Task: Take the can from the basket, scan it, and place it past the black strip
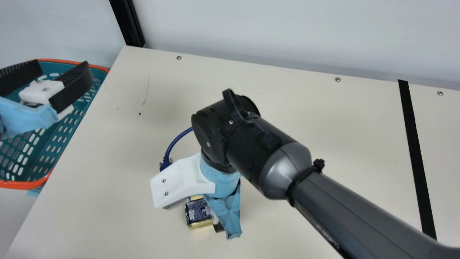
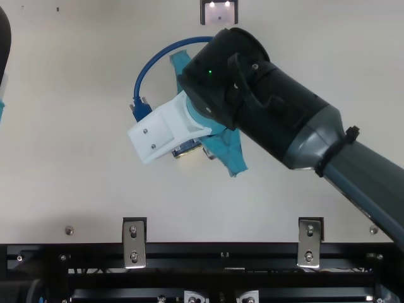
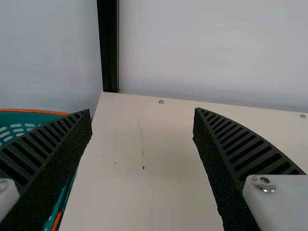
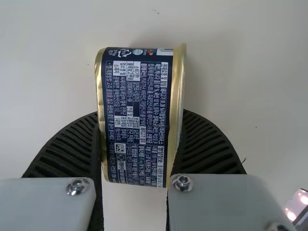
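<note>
right tool point(image 1: 205, 216): ribbed, gripping gold-rimmed, navy-labelled metal can point(image 4: 137, 115) | left tool point(image 1: 60, 66): wide | basket point(image 1: 21, 185): perforated, orange-rimmed

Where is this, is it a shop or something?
Probably a robot practice table, set up like a shop checkout: there's a basket, a can in the right gripper, and a lit box that may be a scanner.

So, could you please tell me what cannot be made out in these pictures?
- The can: main view, partly covered by the right claw; print too small there.
- The basket: main view, cut off by the left edge; inside partly behind the left claw.
- The black strip: main view, near end behind the right arm.
- Likely scanner: top view, cut off by the top edge.
</note>
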`<action>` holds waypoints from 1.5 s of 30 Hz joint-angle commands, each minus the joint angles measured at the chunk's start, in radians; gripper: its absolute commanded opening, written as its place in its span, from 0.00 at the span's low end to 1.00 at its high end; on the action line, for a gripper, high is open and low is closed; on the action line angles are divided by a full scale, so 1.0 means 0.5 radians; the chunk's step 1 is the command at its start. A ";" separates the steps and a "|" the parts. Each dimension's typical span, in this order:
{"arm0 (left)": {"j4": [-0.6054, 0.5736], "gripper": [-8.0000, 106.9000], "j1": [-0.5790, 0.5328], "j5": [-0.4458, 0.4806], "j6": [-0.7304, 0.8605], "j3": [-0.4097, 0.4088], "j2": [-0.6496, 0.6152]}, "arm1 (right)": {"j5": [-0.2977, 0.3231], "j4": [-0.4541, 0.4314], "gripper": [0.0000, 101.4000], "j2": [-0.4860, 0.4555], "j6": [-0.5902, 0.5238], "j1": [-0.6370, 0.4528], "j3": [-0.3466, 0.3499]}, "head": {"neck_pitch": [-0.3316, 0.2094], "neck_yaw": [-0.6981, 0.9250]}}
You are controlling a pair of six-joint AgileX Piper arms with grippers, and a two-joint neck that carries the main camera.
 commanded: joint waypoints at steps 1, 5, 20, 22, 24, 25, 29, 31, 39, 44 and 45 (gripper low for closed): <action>0.000 0.85 0.000 0.000 0.000 0.000 0.000 | -0.001 0.015 0.00 -0.006 0.009 -0.005 -0.007 | -0.018 -0.004; 0.000 0.85 0.000 0.000 0.000 0.000 0.000 | -0.001 0.033 0.00 -0.021 0.032 -0.022 -0.021 | -0.018 -0.004; 0.000 0.85 0.000 0.000 0.000 0.000 0.000 | -0.001 -0.019 0.00 -0.149 0.184 -0.158 -0.053 | -0.018 -0.004; 0.000 0.85 0.000 0.000 0.000 0.000 0.000 | -0.001 -0.037 0.00 -0.170 0.210 -0.188 -0.052 | -0.018 -0.004; 0.000 0.85 0.000 0.000 0.000 0.000 0.000 | -0.001 -0.052 0.00 -0.193 0.228 -0.220 -0.047 | -0.018 -0.004; 0.000 0.85 0.000 0.000 0.000 0.000 0.000 | -0.001 -0.060 0.00 -0.204 0.239 -0.236 -0.046 | -0.018 -0.007; 0.000 0.85 0.000 0.000 0.000 0.000 0.000 | -0.001 -0.095 0.00 -0.246 0.312 -0.328 -0.043 | -0.021 -0.042; 0.000 0.85 0.000 0.000 0.000 0.000 0.000 | -0.001 -0.110 0.00 -0.265 0.344 -0.376 -0.037 | -0.022 -0.064; 0.000 0.85 0.000 0.000 0.000 0.000 0.000 | -0.001 -0.166 0.00 -0.332 0.432 -0.612 0.023 | -0.020 -0.184; 0.000 0.85 0.000 0.000 0.000 0.000 0.000 | -0.001 -0.212 0.00 -0.364 0.453 -0.794 0.078 | -0.013 -0.270; 0.000 0.85 0.000 0.000 0.000 0.000 0.000 | -0.001 -0.221 0.00 -0.371 0.455 -0.832 0.090 | -0.012 -0.295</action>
